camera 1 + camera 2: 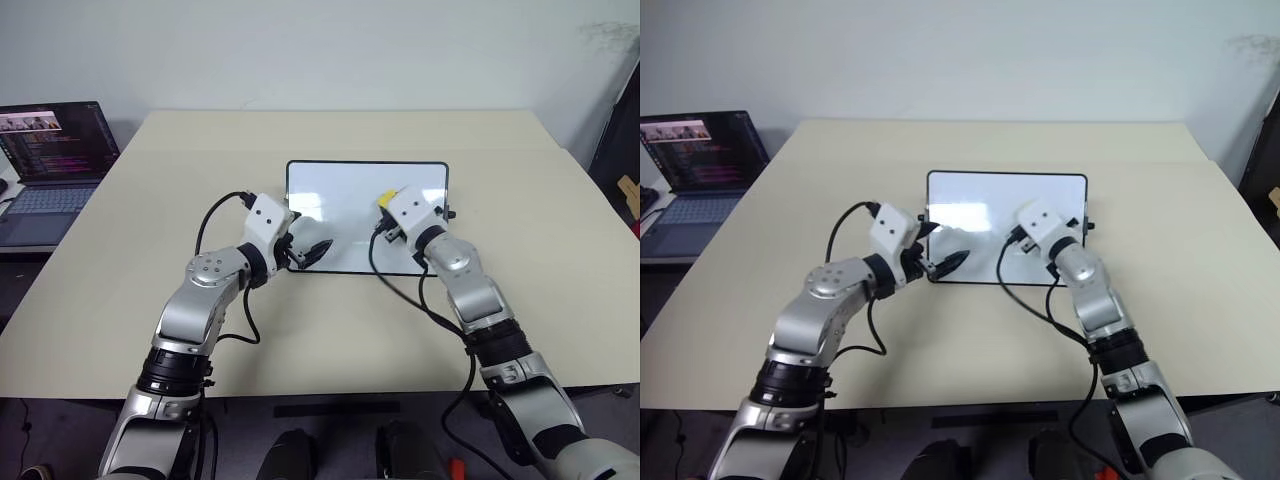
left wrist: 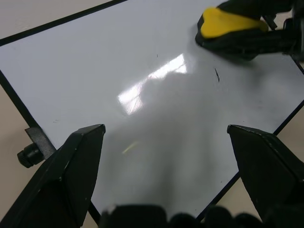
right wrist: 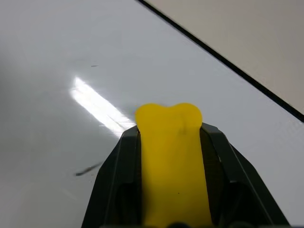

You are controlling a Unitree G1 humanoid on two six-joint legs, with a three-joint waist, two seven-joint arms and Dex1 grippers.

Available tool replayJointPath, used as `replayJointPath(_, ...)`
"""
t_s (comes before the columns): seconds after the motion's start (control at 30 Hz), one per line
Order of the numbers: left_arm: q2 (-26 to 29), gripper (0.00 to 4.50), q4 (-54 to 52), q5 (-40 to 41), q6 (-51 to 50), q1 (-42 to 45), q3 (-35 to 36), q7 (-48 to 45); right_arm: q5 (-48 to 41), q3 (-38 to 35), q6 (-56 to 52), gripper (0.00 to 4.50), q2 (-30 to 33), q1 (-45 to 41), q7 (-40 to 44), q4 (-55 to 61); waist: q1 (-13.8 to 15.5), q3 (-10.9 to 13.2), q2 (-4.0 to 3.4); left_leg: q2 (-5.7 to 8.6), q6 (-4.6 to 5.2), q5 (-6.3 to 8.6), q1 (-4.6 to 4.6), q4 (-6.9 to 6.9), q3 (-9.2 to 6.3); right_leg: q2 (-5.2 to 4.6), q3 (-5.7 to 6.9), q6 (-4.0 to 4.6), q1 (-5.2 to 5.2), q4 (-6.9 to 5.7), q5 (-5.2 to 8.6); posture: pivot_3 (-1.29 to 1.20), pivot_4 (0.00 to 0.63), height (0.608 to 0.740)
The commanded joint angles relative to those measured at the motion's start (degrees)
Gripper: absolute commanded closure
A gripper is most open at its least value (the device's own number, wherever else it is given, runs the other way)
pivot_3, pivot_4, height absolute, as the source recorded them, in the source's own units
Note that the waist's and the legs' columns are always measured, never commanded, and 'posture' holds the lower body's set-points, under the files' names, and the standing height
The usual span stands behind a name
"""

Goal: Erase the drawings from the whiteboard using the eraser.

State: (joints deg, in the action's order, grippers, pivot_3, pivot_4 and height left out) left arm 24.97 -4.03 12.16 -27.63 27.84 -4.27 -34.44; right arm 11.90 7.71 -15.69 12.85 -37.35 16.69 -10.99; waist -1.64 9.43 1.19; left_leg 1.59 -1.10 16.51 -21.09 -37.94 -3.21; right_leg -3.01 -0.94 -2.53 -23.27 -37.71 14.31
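The whiteboard, white with a thin black frame, lies flat in the middle of the table. My right gripper is shut on the yellow eraser, which rests against the board's right part. Of the drawings, a short dark stroke shows near the eraser, and a faint smear lies beside it. The rest of the board looks white and glossy. My left gripper is open at the board's near left corner, its fingers spread wide over the surface with nothing between them.
The beige table has free room all around the board. An open laptop stands on a lower surface off the table's left side. Black cables loop from both wrists over the table's near part.
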Motion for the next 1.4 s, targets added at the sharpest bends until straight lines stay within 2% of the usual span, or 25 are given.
replayJointPath(0.03,-0.47,0.00,-2.71,0.55,0.61,0.92,0.10,-0.52,-8.66,-5.73,-6.92,3.23,-0.13,0.93,4.38,10.71,-0.01,0.01,-0.01,-0.02,0.00,0.00,-0.07,0.02,0.00,-0.02,0.01,0.00,-0.04,0.07,0.00,0.00,0.150,0.740)
replayJointPath(0.13,-0.94,0.00,-2.91,0.95,1.18,1.18,-0.48,-1.54,-14.69,-8.90,-13.93,3.23,1.29,3.66,7.96,18.58,0.00,0.01,-0.02,-0.04,-0.01,0.02,-0.44,0.03,-0.04,-0.03,0.05,-0.02,-0.33,0.21,0.02,0.00,0.150,0.740)
replayJointPath(0.33,-1.77,0.00,-2.22,0.90,2.48,2.22,-1.83,-3.46,-18.22,-12.70,-20.51,3.23,7.77,13.02,9.91,31.05,0.24,0.01,-0.02,-0.02,0.00,0.03,-0.83,0.03,-0.16,-0.06,0.09,-0.03,-0.52,0.47,0.00,0.00,0.150,0.740)
replayJointPath(0.4,-2.34,0.00,-1.60,0.66,3.23,2.74,-2.75,-4.25,-18.59,-12.76,-20.58,3.23,9.59,19.62,10.59,35.87,0.51,0.01,-0.02,-0.02,0.01,0.04,-0.87,0.03,-0.19,-0.06,0.08,-0.03,-0.51,0.51,0.00,0.00,0.150,0.740)
replayJointPath(0.53,-2.52,0.00,-0.88,0.23,4.53,3.28,-4.07,-6.09,-18.57,-13.12,-21.68,3.23,11.65,27.46,10.08,41.03,0.50,0.01,-0.02,0.01,0.03,0.05,-0.85,0.04,-0.18,-0.05,0.10,-0.06,-0.46,0.56,0.00,0.00,0.150,0.740)
replayJointPath(0.77,-3.18,0.00,1.16,-0.46,5.97,4.80,-5.17,-7.41,-16.39,-12.30,-17.66,3.23,12.14,33.63,7.97,43.11,0.02,0.01,-0.03,-0.02,0.04,0.05,-0.67,-0.01,-0.12,0.12,0.15,-0.09,-0.35,0.47,-0.02,0.00,0.150,0.740)
replayJointPath(1.1,-5.15,0.00,1.96,-1.58,5.57,5.57,-6.11,-6.97,-10.52,-5.30,-8.02,3.23,10.45,30.85,3.96,37.01,0.04,0.01,-0.03,0.00,0.02,0.03,-0.66,-0.04,-0.12,0.15,0.14,-0.13,-0.30,0.51,-0.03,0.00,0.150,0.740)
replayJointPath(1.4,-5.65,0.00,2.21,-2.03,5.37,5.80,-5.94,-6.42,-4.50,-2.77,-0.67,3.23,8.79,15.83,-0.73,21.41,0.03,0.01,-0.03,0.02,-0.08,-0.02,-0.64,-0.06,-0.09,0.14,0.13,-0.12,-0.30,0.49,-0.04,0.00,0.150,0.740)
